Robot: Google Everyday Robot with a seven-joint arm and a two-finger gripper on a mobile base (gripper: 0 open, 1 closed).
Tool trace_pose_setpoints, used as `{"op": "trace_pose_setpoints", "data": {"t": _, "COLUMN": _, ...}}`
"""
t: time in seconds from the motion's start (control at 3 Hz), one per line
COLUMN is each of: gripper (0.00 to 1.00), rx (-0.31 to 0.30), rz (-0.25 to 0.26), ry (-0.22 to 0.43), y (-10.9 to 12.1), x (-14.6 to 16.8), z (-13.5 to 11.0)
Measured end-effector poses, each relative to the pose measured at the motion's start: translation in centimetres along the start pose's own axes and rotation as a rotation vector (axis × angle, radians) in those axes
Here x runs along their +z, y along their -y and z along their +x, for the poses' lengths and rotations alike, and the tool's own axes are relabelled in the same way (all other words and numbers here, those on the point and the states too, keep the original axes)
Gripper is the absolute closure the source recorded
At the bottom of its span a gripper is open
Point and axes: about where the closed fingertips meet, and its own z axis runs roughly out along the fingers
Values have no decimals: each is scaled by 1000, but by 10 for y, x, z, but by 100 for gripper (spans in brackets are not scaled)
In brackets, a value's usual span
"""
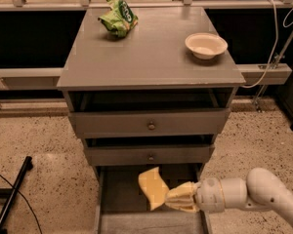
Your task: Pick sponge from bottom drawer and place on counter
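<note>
The pale-yellow sponge (152, 186) is held tilted in the air above the open bottom drawer (119, 199), just below the front of the middle drawer. My gripper (173, 199) reaches in from the lower right on a white arm and is shut on the sponge's right lower edge. The drawer's grey floor shows to the left of and beneath the sponge. The grey counter (146, 52) is the cabinet's top, well above the gripper.
A green snack bag (118, 17) lies at the counter's back left and a white bowl (205, 45) at its right. Two upper drawers with round knobs (151, 126) stand slightly open. A black bar (12, 194) lies on the speckled floor at the left.
</note>
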Motion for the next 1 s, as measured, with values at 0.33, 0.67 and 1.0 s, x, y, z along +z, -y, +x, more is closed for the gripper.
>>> {"op": "trace_pose_setpoints", "data": {"t": 0.33, "gripper": 100, "rx": 52, "rz": 5, "ry": -69, "y": 74, "x": -29, "z": 2}}
{"op": "trace_pose_setpoints", "data": {"t": 0.67, "gripper": 100, "rx": 105, "rz": 1, "ry": -80, "y": 83, "x": -32, "z": 0}}
{"op": "trace_pose_setpoints", "data": {"t": 1.0, "gripper": 100, "rx": 105, "rz": 1, "ry": -80, "y": 83, "x": -32, "z": 0}}
